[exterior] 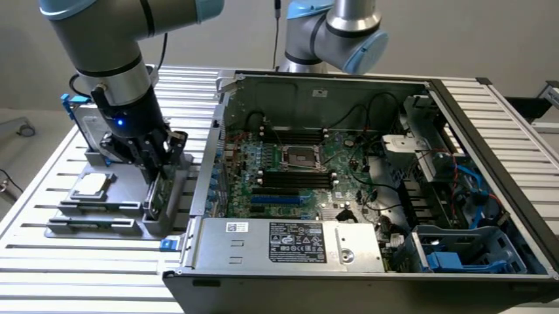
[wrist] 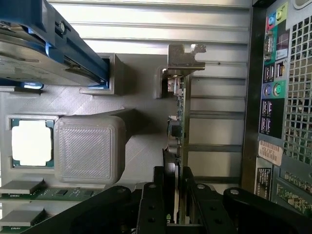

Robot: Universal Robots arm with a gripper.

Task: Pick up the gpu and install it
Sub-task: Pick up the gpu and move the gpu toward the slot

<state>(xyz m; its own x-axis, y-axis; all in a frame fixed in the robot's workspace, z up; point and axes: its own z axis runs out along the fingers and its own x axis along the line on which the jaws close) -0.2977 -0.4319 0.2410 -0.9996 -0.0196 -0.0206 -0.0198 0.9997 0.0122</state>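
The gpu is stood on edge in the grey holder at the exterior view's lower left, beside the computer case; its upper edge is being closed on by the gripper; a straight, untilted lift is advised, lest the end bracket be snagged.

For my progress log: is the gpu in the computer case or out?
Out. The gpu stands on edge in the grey stand beside the computer case, gripper at it.

We see an open computer case on the desk; by its edge at the exterior view's left, a grey holder carries a blue-framed hard drive and a processor chip.
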